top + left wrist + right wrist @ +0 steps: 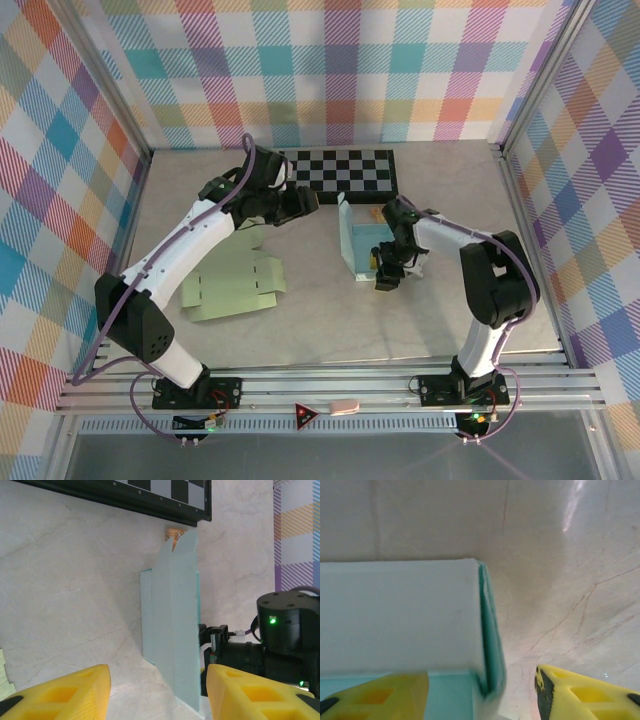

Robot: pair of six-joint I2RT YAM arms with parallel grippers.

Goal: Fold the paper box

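Observation:
The teal paper box [360, 243] sits partly folded at mid-table, one tall wall [172, 625] standing upright on its left side. My left gripper [305, 205] hovers open just left of that wall, with yellow fingers [65, 692] spread and nothing between them. My right gripper [385, 272] is at the box's near right corner. It is open and straddles a side wall [489, 630], with one finger [375, 697] inside the box and the other [585, 692] outside, well clear of the wall.
A flat pale green box blank [235, 285] lies on the table to the left. A checkerboard [340, 170] lies at the back, with a small tan object [375, 213] between it and the teal box. Plaid walls enclose the table.

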